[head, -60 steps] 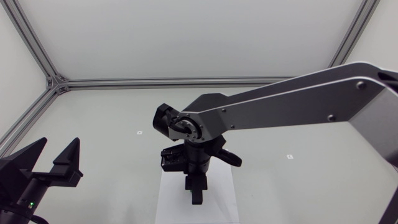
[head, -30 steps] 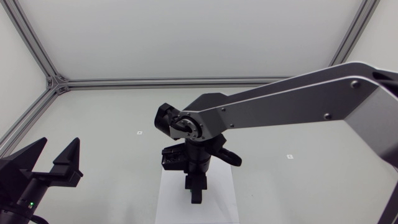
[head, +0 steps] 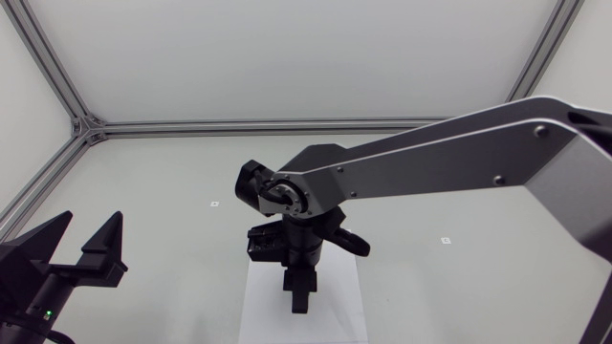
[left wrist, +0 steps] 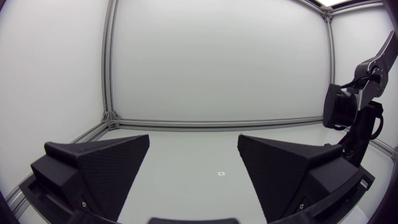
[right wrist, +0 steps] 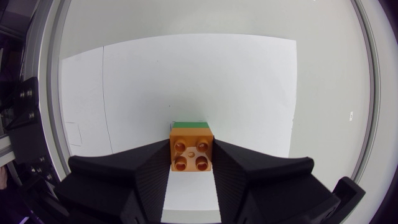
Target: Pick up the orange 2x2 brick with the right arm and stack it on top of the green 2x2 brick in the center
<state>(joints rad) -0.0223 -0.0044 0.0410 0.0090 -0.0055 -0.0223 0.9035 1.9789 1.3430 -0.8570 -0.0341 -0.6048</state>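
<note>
In the right wrist view the orange 2x2 brick [right wrist: 191, 154] sits between my right gripper's fingers [right wrist: 149, 171], which press on it from both sides, so the right gripper [right wrist: 191, 163] is shut on it. A strip of the green 2x2 brick [right wrist: 190, 125] shows just beyond and under the orange one, which sits directly over it. In the head view my right gripper [head: 300, 300] points straight down over the white sheet [head: 258, 315] at the table's middle and hides both bricks. My left gripper [head: 86, 239] stands open and empty at the near left.
The white sheet [right wrist: 186, 74] lies flat under the bricks. An aluminium frame rail [head: 249, 125] runs along the table's far edge and left side. My right arm [left wrist: 354, 112] shows off to the side of the open left gripper [left wrist: 193, 162].
The right arm's long link has shifted very slightly; its gripper stays over the sheet. The left arm has not moved.
</note>
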